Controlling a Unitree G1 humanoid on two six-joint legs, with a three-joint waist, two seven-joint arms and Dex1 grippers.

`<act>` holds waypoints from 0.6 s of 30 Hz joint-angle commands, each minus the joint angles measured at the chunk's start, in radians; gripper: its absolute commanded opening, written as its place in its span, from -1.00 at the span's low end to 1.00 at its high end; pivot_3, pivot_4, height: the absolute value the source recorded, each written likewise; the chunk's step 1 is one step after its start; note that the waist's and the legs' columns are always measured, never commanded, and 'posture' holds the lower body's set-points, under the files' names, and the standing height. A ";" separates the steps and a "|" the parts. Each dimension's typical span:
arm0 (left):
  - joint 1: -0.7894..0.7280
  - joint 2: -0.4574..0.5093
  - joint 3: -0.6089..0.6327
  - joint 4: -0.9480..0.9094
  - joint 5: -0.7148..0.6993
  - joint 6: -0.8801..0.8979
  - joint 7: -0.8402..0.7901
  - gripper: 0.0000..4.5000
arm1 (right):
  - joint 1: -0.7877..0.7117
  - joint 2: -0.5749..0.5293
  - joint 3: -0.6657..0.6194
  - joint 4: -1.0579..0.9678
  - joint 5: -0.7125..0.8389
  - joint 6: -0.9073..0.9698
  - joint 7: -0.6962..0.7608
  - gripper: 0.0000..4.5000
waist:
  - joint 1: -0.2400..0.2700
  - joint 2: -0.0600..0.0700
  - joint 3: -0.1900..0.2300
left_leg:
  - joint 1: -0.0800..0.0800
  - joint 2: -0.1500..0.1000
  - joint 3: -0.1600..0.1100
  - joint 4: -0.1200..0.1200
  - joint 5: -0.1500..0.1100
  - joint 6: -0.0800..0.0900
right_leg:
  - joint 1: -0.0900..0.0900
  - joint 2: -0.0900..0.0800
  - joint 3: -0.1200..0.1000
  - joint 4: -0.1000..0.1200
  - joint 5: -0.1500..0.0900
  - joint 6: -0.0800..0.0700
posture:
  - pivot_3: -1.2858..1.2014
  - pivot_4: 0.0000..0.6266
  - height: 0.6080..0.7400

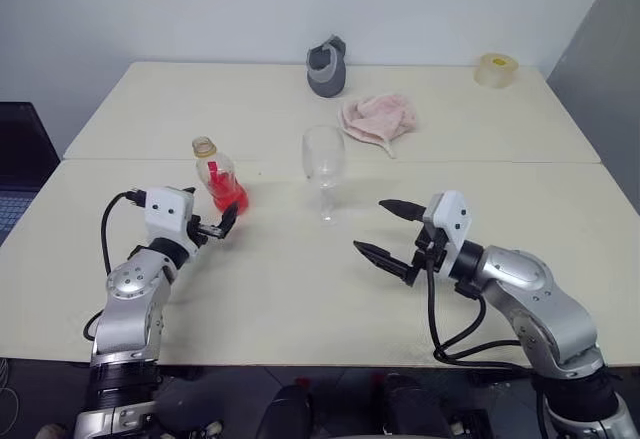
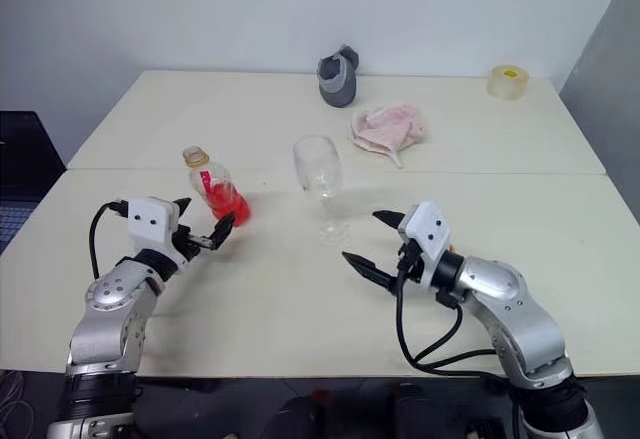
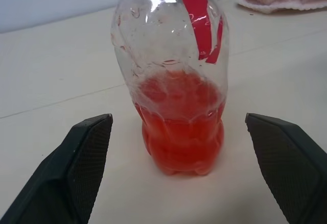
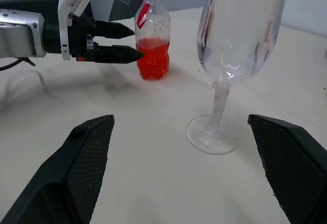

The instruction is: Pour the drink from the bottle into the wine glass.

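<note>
Bottle (image 1: 219,181) stands upright on the bench (image 1: 300,289), left of centre near the seam between the two tabletops; small, rounded, clear plastic, open mouth, yellowish-orange neck ring, red-and-white label strip running down the upper body. Cap is off. Drink (image 3: 181,124) is bright red, translucent, fills roughly the lower third; droplets cling to the inner wall above the liquid line. Glass (image 1: 323,164) stands upright just to the right of the bottle, apart from it, clear stemmed, rounded bowl, round foot, slightly taller than the bottle, looks empty. Left pincer (image 1: 222,221) is level, fingers spread wide apart, tips right at the bottle's body, one finger on each side in the wrist view; no contact visible, bottle not gripped. Right pincer (image 1: 392,229) hovers over the bench right of the glass, fingers wide apart, pointing toward the glass, holding nothing; the glass foot sits ahead of and between its fingers in its wrist view, not touched. At the far side of the bench: a grey cup-like thing (image 1: 327,67), a crumpled pink cloth (image 1: 378,119) behind the glass, a translucent tape roll (image 1: 495,70) at the far right corner. All well apart from bottle and glass.
</note>
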 commanded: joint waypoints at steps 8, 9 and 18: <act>-0.081 0.004 -0.004 0.059 0.013 -0.052 0.001 1.00 | -0.004 -0.009 0.001 -0.050 0.002 0.019 -0.037 0.99 | 0.000 0.000 0.000 | 0.000 0.000 0.000 0.000 0.000 -0.001 | 0.000 0.000 0.000 0.000 0.000 0.000 | 0.03 -0.52 1.00; -0.091 0.001 -0.008 0.068 0.015 -0.056 0.000 1.00 | -0.001 -0.012 0.001 -0.054 0.001 0.022 -0.039 0.99 | 0.000 0.000 0.000 | 0.000 0.000 0.000 0.000 0.001 -0.001 | 0.000 0.000 0.000 0.000 0.000 0.000 | 0.03 -0.52 1.00; -0.163 -0.005 -0.024 0.184 0.033 -0.118 -0.008 1.00 | 0.007 -0.022 -0.020 -0.092 0.052 0.036 -0.014 0.99 | 0.000 0.000 0.000 | 0.000 0.000 0.000 0.000 0.001 -0.001 | 0.000 0.000 -0.001 0.000 0.000 0.000 | 0.03 -0.52 1.00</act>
